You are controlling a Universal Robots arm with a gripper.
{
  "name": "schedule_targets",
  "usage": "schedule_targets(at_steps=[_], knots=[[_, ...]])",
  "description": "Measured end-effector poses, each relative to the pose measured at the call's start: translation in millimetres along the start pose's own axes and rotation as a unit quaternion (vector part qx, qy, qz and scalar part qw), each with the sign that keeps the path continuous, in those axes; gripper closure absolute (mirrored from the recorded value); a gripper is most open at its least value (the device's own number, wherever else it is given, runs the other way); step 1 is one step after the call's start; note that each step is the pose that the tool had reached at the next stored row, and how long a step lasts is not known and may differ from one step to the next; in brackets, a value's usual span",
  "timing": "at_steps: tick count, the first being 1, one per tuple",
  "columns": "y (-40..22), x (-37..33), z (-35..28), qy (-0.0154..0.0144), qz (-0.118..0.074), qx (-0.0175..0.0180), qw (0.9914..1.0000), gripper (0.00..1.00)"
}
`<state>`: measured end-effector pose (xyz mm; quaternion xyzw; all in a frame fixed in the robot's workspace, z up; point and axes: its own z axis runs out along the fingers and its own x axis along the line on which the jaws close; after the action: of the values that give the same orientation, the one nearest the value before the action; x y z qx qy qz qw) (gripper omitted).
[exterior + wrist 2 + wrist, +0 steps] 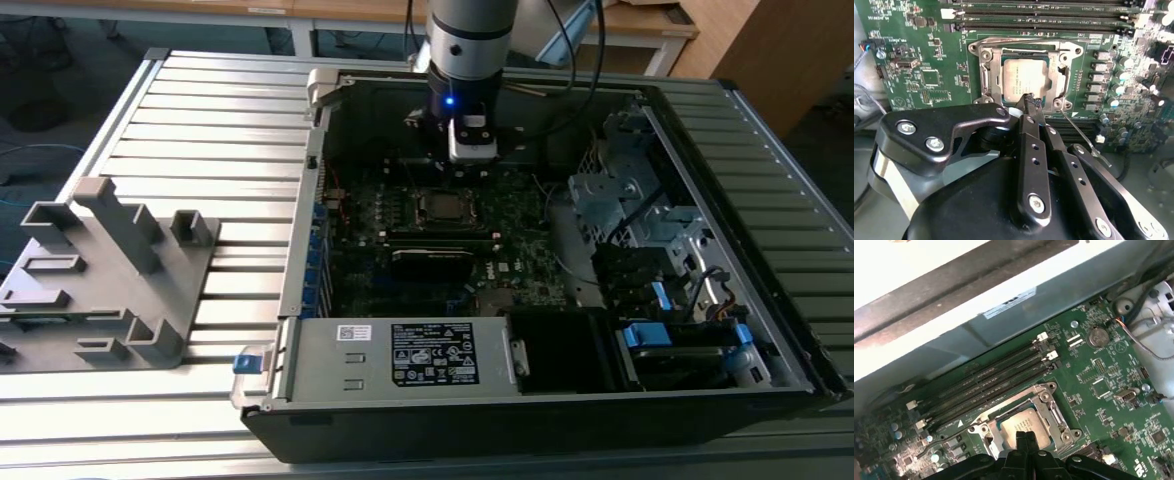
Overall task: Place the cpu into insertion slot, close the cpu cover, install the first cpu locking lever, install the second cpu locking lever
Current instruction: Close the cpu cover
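The cpu [1021,77], a square chip with a silver-grey top, lies in the insertion slot [985,82] on the green board, also seen in the first wrist view [1030,426]. The cpu cover [1064,75] lies flat around it, with the chip's top showing through its cut-out. One thin wire lever [1086,140] sticks out at an angle from a socket corner; another lever [1019,41] runs along the edge by the memory slots. My gripper [1030,100] hovers just above the socket's edge, fingers shut with nothing between them. In the exterior view my gripper [470,156] hangs above the slot [442,206].
Long memory slots [989,385] run beside the socket, and the case wall [954,315] rises behind them. A labelled grey power-supply box [400,355] fills the case's near end, with a drive bay [667,330] on the exterior view's right. A grey fixture [107,270] stands outside the case.
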<state>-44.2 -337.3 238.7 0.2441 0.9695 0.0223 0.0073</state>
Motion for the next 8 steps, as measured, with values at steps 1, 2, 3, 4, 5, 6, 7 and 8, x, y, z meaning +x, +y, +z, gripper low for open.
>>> schedule_targets(at_steps=[1, 2, 3, 4, 5, 6, 7, 8], knots=[[0.0, 0.0, 0.0, 0.0003, -0.005, 0.0, 0.99999, 0.9], [0.0, 0.0, 0.1, 0.0005, -0.011, -0.0001, 0.99994, 0.9], [0.0, 0.0, 0.1, 0.0007, -0.016, -0.0001, 0.99987, 0.9], [0.0, 0.0, 0.1, 0.001, -0.021, -0.0001, 0.99978, 0.9], [0.0, 0.0, 0.1, 0.0012, -0.027, -0.0001, 0.99965, 0.9], [0.0, 0.0, 0.1, 0.0015, -0.032, -0.0001, 0.99948, 0.9], [0.0, 0.0, 0.2, 0.0018, -0.038, -0.0002, 0.99929, 0.9], [0.0, 0.0, 0.2, 0.002, -0.043, -0.0001, 0.99909, 0.9]])
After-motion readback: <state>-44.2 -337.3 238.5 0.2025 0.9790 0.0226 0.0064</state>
